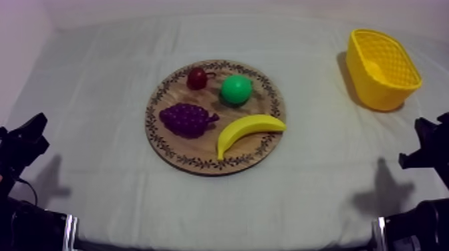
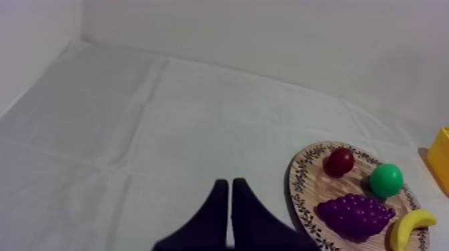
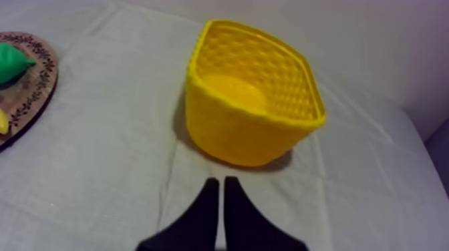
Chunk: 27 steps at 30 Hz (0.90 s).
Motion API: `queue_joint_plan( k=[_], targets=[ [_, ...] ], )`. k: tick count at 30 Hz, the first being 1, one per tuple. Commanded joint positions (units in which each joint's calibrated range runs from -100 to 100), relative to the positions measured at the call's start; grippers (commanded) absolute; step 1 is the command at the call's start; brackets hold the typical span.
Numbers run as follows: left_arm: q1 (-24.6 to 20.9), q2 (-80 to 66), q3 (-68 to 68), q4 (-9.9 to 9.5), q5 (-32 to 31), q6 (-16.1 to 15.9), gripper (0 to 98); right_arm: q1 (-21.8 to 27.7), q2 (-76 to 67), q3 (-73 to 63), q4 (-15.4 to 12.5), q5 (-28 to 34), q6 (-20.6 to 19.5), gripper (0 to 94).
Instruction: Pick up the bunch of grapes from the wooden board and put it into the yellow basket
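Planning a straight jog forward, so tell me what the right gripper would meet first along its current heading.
Probably the near wall of the yellow basket: the right gripper, shut on nothing, points straight at it across bare cloth. How far is unclear.

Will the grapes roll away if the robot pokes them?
Probably not: the grapes look lumpy and lie flat on the board. They seem one stiff toy piece, so they likely won't flop. Bumps may help the grip.

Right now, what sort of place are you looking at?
Probably a robot practice setup rather than a kitchen: a plain grey-white cloth is the work surface, a bunch of grapes and a banana, both toys, lie on a wooden board, and a yellow basket stands apart.
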Motion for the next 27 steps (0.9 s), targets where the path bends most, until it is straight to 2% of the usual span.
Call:
queue_joint_plan(
  k=[1,6,15,20,27],
  targets=[
    [-0.01,0.00,-0.04,-0.04,-0.03,-0.01,0.1,-0.68,2.46,-2.35,0.83,-0.25,-0.17,0.6],
    [-0.01,0.00,-0.04,-0.04,-0.03,-0.01,0.1,-4.02,10.02,-10.53,2.65,1.24,0.27,0.6],
    [-0.01,0.00,-0.04,-0.04,-0.03,-0.01,0.1,-13.84,27.26,-28.60,7.29,5.74,-1.38,0.6],
    [-0.01,0.00,-0.04,-0.04,-0.03,-0.01,0.1,-18.32,36.46,-40.20,7.83,10.49,-1.36,0.6],
    [-0.01,0.00,-0.04,-0.04,-0.03,-0.01,0.1,-23.41,48.00,-55.17,6.90,18.66,-0.38,0.6]
  ],
)
